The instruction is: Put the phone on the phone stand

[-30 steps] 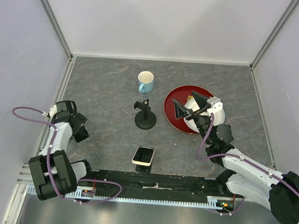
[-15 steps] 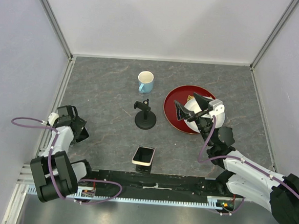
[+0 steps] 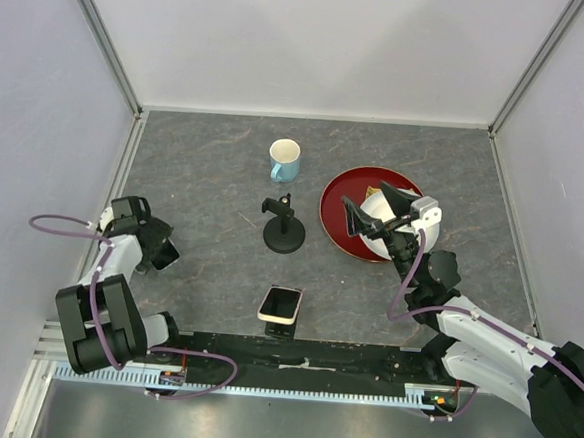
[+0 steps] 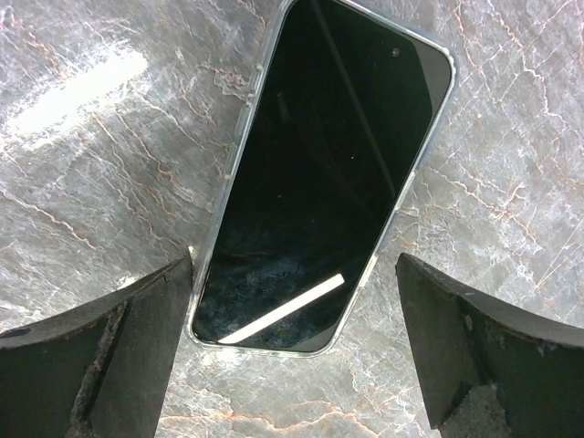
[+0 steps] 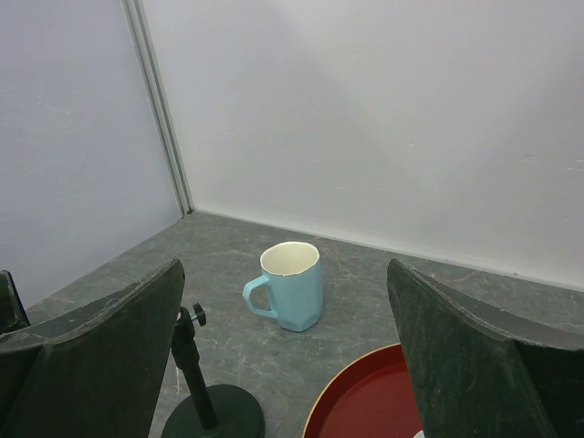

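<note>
While both my jaws stand wide and hold nothing, the phone (image 3: 280,302) in its pale case sits atop the low black stand (image 3: 279,325) at the near middle edge of the grey bench (image 3: 216,164). My left jaws flank a second phone (image 4: 319,173), dark-screened, lying flat and untouched; my right jaws hang above a red plate (image 3: 331,202), facing a blue mug (image 5: 292,285).

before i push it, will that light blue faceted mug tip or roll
The light blue faceted mug stands upright on its base, so it would probably slide rather than roll. Its glossy surface looks slippery, and since it appears to be ceramic it may chip if tipped.
</note>
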{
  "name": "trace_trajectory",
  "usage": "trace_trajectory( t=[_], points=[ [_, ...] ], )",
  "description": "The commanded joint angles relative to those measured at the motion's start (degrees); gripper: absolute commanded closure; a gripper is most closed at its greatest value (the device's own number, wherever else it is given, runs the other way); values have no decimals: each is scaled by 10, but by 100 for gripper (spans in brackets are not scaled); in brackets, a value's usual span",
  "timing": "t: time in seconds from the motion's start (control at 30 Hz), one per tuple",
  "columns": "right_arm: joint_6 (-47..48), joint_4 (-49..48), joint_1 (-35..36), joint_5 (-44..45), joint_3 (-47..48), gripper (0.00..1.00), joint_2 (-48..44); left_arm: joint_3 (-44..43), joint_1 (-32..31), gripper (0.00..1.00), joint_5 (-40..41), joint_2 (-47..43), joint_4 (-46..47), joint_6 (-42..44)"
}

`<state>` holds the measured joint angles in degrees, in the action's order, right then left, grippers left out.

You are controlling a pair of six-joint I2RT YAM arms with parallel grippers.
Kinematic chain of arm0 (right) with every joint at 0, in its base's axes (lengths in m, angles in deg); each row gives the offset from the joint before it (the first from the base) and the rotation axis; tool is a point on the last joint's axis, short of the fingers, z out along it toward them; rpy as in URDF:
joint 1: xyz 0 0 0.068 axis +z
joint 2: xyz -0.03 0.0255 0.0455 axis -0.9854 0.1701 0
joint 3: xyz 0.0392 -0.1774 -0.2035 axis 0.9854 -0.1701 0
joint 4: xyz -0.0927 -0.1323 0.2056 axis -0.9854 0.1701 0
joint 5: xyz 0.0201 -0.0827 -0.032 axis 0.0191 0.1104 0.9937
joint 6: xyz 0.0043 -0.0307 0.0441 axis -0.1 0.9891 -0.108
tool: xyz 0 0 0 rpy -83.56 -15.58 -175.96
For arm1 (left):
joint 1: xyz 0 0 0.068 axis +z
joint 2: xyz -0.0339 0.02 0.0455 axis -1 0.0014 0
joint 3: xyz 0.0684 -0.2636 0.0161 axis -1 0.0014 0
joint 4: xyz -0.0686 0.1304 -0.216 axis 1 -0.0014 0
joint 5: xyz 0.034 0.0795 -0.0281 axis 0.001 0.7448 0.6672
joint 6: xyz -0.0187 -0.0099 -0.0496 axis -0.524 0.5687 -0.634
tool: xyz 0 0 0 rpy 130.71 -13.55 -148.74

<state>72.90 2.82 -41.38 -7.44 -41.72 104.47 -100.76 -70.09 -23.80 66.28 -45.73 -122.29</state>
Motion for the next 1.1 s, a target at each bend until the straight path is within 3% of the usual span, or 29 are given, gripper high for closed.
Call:
trace_trajectory(
  t=[0.0, 0.53, 0.83, 0.93, 1.0, 1.03, 1.07],
  points=[
    [4, -31, -2, 5, -3, 2, -8, -5, -7, 0, -29, 38, -39, 21],
    [4, -39, -3, 7, -7, 2, -6, -116, -44, 0, 74, 180, -140, -9],
    [4, -41, -4, 12, -10, 2, -10, -96, -50, 5, 70, 205, -141, -79],
    [4, -44, -3, 15, -12, 2, -12, -96, -51, 16, 72, 205, -142, -82],
    [4, -45, -4, 18, -14, 2, -15, -95, -51, 28, 74, 204, -142, -82],
    [4, -46, -4, 20, -15, 2, -14, -95, -51, 35, 78, 199, -142, -82],
    [4, -46, -5, 22, -15, 2, -16, -93, -51, 51, 79, 197, -142, -82]
  ],
)
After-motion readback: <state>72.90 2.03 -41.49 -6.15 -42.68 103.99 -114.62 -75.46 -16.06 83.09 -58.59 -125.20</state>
